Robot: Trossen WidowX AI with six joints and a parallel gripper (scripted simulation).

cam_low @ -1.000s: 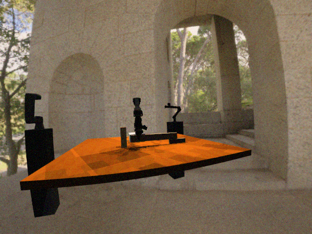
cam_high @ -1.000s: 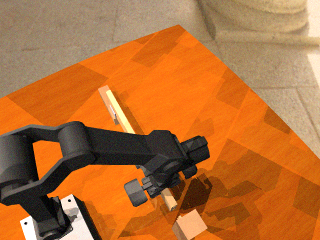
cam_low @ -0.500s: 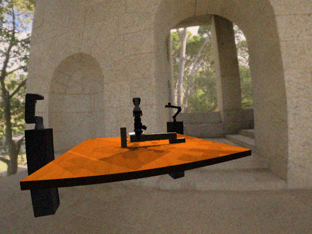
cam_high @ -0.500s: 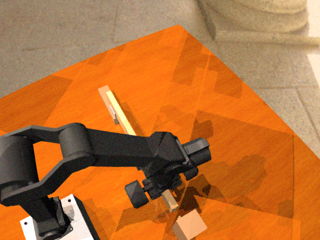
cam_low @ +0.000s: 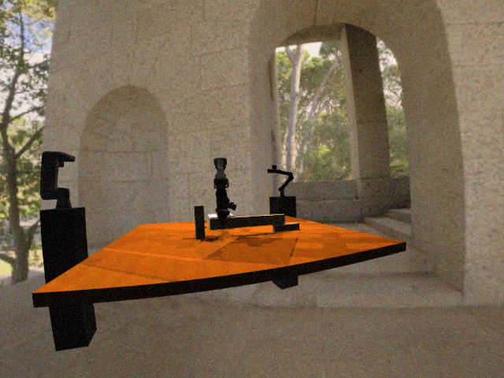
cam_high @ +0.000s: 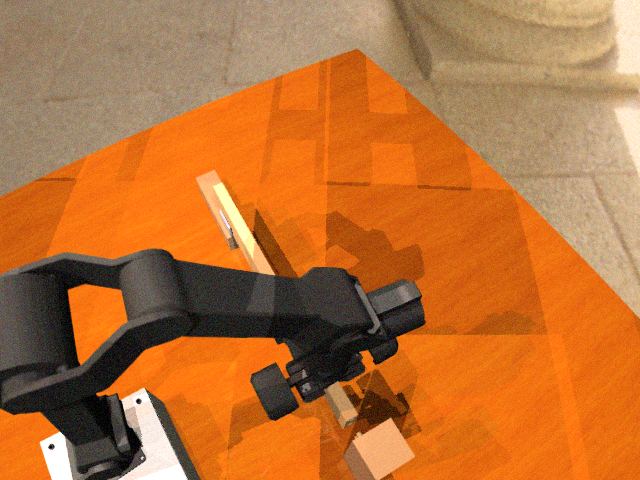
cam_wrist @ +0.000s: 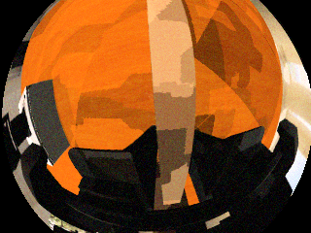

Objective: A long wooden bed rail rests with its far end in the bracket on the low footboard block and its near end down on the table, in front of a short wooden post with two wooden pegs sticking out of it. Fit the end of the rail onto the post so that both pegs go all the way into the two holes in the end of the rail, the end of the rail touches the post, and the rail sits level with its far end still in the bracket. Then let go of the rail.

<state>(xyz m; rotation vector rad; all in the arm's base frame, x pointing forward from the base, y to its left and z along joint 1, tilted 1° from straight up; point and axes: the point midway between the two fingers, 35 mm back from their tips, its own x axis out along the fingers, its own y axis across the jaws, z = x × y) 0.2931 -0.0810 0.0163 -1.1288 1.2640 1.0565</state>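
The long wooden rail runs from the low footboard block towards the short wooden post. My gripper is shut on the rail close to its near end, with one finger on each side. The near end is lifted off the table and the rail looks about level in the exterior view. A small gap shows between the rail's end and the post. The pegs are too small and shadowed to make out.
The arm's white base plate sits at the table's front left. Black pedestals carrying black robot arms rise beside the orange table. Stone floor and arches surround the table.
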